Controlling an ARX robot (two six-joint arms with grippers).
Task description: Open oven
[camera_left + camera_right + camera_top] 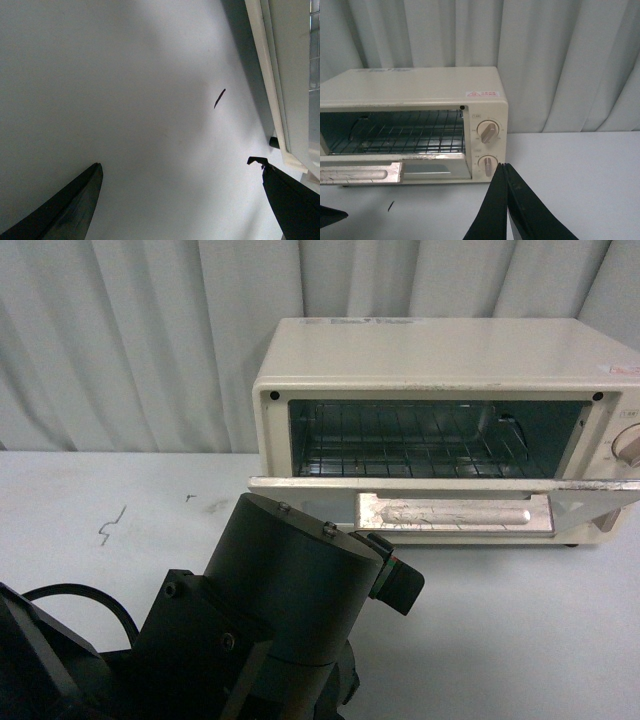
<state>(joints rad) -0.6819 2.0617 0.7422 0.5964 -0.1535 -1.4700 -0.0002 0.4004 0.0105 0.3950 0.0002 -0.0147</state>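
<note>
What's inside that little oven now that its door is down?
Inside the oven only a bare wire rack shows, with nothing visible on it. The floor beneath the rack is mostly hidden behind the lowered door.

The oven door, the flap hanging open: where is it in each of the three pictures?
Front view: oven door folded down, right of centre, under the rack.
Left wrist view: its pale edge runs along the right side.
Right wrist view: lower left, below the opening.
Shared landmark: the small dark mark on the table.
</note>
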